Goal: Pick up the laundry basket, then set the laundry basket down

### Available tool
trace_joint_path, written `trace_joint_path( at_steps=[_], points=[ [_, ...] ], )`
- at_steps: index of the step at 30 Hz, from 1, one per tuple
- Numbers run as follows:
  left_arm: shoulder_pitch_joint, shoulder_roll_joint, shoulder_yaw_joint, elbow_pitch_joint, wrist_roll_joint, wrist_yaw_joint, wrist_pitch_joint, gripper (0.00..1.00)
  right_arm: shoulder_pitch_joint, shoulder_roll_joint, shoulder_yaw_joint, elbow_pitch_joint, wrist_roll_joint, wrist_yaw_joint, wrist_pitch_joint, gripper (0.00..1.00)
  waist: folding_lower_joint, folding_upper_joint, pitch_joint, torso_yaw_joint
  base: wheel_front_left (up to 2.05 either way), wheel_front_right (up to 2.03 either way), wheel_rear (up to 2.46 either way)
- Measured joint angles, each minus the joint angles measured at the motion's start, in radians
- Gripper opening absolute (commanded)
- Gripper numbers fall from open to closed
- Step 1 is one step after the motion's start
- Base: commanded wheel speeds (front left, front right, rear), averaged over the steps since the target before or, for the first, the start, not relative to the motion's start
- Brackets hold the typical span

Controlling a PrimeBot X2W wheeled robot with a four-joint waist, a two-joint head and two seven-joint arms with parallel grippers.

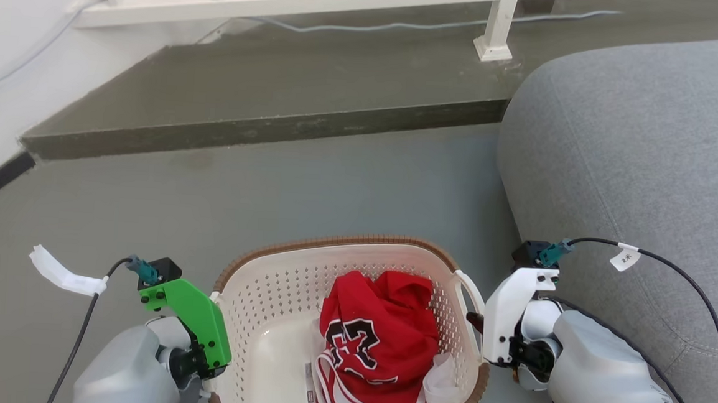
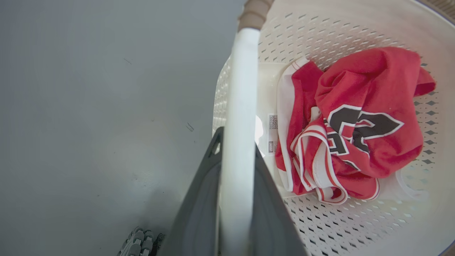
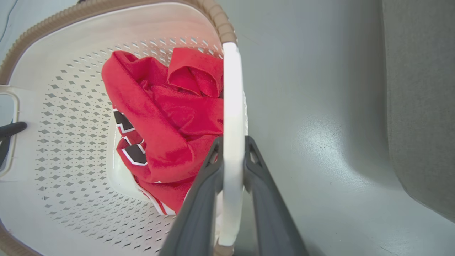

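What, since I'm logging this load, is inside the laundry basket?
A crumpled red jersey with black, white-edged numbers lies in the laundry basket. White fabric peeks out beside it. A label sticks to the bare bottom. Anything beneath the jersey is covered.

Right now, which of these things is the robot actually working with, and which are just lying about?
In the job: laundry basket, left gripper and right gripper, both closed on it.
Just lying about: red jersey inside the basket, grey sofa, white railing, grey cable.
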Motion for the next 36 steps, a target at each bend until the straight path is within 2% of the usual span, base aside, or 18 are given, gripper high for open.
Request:
trace_joint_path(
  at_steps=[9,36],
  points=[
    [0.014,0.001,0.000,0.002,-0.010,0.001,0.019,0.00,0.007,-0.001,0.011,-0.003,0.010,-0.001,0.024,0.00,0.0000,0.0000,-0.036,-0.006,0.00,0.00,0.00],
    [0.036,0.003,-0.017,0.004,-0.042,0.012,0.045,0.00,0.018,-0.002,0.034,-0.004,0.045,-0.001,0.040,0.00,0.0000,0.0000,-0.048,-0.009,0.00,0.00,0.00]
  ],
)
